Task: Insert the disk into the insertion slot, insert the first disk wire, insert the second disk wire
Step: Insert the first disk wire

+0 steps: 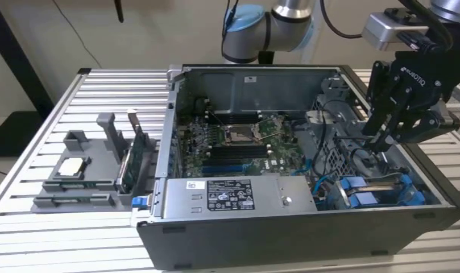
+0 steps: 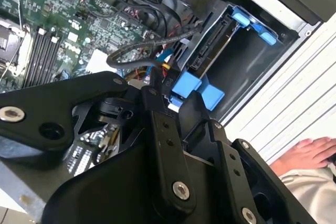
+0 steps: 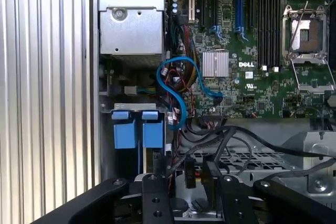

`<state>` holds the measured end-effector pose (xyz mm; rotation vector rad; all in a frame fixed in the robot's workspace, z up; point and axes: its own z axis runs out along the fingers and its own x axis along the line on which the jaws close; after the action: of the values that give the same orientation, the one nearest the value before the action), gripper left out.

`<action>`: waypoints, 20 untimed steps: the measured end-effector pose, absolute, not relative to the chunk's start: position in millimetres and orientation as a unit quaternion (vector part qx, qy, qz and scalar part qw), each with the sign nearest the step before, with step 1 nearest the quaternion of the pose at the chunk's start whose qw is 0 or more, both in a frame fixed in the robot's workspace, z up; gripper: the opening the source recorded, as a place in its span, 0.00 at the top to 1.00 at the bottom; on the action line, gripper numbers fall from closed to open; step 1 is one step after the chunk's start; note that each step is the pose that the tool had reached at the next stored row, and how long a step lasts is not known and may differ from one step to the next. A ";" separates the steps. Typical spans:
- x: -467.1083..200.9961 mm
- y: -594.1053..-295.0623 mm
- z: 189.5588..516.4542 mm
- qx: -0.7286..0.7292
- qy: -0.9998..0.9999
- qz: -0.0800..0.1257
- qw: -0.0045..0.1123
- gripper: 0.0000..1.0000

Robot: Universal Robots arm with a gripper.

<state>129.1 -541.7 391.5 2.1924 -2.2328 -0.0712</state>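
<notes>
**Open computer case (image 1: 306, 227) on a slatted table (image 1: 32, 227), with the arm at the end on the exterior view's right**

- **Task's thing:** The disk (image 1: 385, 190), in its blue carrier, lies seated in the insertion slot (image 2: 252, 72). This is at the near corner on the exterior view's right, just beside the power supply (image 1: 237, 196).
- **Long axis:** The disk runs along the case's near wall. Its blue squeeze tabs (image 3: 134, 132) face the power supply.
- **Governing relation:** The gripper (image 1: 377, 142) hangs over the case interior. The disk lies below it and toward the near side, and the tab end appears closer to the tool than the opposite end.
- **Tool:** The fingers (image 3: 155, 187) stand part-way apart. In the first wrist view a black cable connector (image 3: 190, 174) sits in the gap between them with space on either side. The tool is therefore judged released, clamping nothing.
- **Wires:** A blue cable (image 3: 181, 85) loops from the motherboard (image 1: 237, 142) toward the tabs. Whether either wire is plugged into the disk cannot be told.
- **Surroundings:** A person's hand (image 2: 310, 153) rests on the table outside the case, well apart from the tool
</notes>
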 end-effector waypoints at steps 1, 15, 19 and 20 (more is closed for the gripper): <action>130.2 -541.7 391.0 0.700 -0.713 -0.024 0.005 0.59; 132.2 -541.8 383.9 0.701 -0.713 -0.033 -0.005 0.61; 132.3 -541.7 384.5 0.701 -0.712 -0.035 -0.006 0.69; 132.3 -541.7 384.5 0.701 -0.712 -0.035 -0.007 0.69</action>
<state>132.3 -541.7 384.5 2.2117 -2.2475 -0.1113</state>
